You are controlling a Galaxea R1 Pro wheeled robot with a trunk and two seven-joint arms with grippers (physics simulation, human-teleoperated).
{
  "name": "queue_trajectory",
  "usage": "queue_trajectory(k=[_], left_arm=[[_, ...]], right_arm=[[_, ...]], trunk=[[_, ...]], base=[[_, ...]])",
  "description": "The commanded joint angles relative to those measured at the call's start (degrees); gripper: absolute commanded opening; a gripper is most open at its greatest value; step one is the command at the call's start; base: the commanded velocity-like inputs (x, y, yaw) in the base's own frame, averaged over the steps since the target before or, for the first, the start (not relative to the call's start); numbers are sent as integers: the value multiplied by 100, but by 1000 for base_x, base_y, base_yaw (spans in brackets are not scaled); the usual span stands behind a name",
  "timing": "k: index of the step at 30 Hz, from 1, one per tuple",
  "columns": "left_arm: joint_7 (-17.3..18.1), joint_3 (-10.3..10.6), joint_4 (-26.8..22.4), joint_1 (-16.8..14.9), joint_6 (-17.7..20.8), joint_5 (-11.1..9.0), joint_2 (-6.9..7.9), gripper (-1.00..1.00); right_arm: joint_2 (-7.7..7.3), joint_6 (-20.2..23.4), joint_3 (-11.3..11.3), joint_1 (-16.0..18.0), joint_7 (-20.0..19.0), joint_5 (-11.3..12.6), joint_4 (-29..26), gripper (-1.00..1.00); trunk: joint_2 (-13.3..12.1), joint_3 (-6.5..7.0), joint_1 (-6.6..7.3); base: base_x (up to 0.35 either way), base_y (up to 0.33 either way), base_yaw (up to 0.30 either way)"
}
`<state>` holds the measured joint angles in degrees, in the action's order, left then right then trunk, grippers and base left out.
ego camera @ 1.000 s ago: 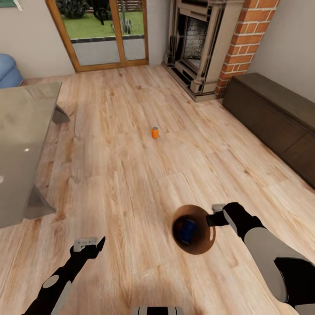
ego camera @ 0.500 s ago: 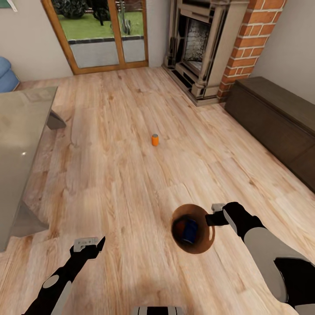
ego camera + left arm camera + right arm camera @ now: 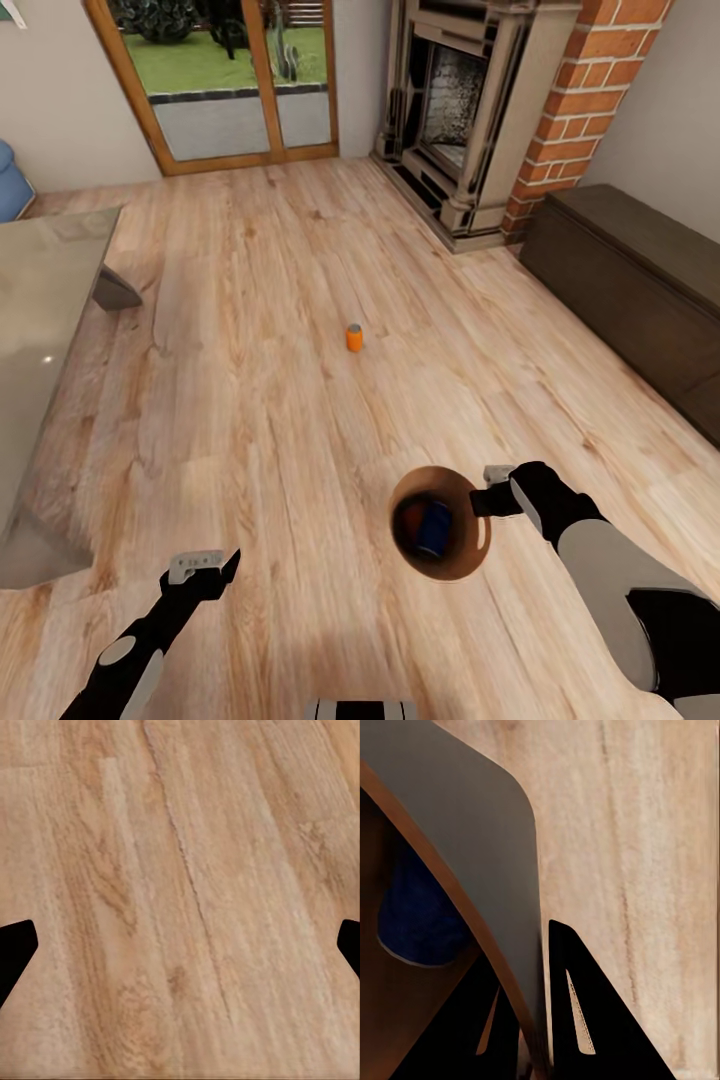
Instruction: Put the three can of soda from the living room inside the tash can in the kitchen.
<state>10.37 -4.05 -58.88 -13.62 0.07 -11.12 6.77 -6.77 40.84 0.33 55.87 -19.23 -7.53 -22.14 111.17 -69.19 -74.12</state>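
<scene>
One orange can of soda (image 3: 354, 337) stands upright on the wood-plank floor, well ahead of both arms. My right gripper (image 3: 487, 497) is shut on the rim of the light-brown tash can (image 3: 462, 560), held above the floor. A blue can (image 3: 433, 528) lies inside it, with a reddish-orange shape beside it. In the right wrist view, the fingers (image 3: 577, 1012) pinch the bin wall (image 3: 472, 847), and the blue can (image 3: 420, 915) shows inside. My left gripper (image 3: 200, 565) hangs open over bare floor; its fingertips (image 3: 15, 945) are spread wide.
A grey low table (image 3: 40, 300) stands at the left, with a blue sofa (image 3: 8, 180) behind it. The brick fireplace (image 3: 460, 100) and a dark brown low cabinet (image 3: 640, 280) line the right side. Wood-framed glass doors (image 3: 230, 80) are at the back.
The view has advanced and shifted: the orange can sits lower and nearer in the picture, and the table has slid off to the left. Both arms and the held bin keep their pose.
</scene>
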Motion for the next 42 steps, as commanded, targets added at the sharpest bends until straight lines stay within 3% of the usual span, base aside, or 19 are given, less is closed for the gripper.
queue_trajectory(k=[1,35,42], left_arm=[[0,0,18,0,-2,-2,0,100],[0,1,78,0,-7,-5,0,100],[-172,58,303,-70,-232,127,-5,100]], right_arm=[[-1,20,-15,1,-20,117,0,-100],[6,12,-17,2,-20,121,0,-100],[15,-89,40,79,-1,-308,105,-100]], trunk=[[0,1,0],[0,1,0],[1,0,0]], base=[[328,0,0],[328,0,0],[9,0,0]])
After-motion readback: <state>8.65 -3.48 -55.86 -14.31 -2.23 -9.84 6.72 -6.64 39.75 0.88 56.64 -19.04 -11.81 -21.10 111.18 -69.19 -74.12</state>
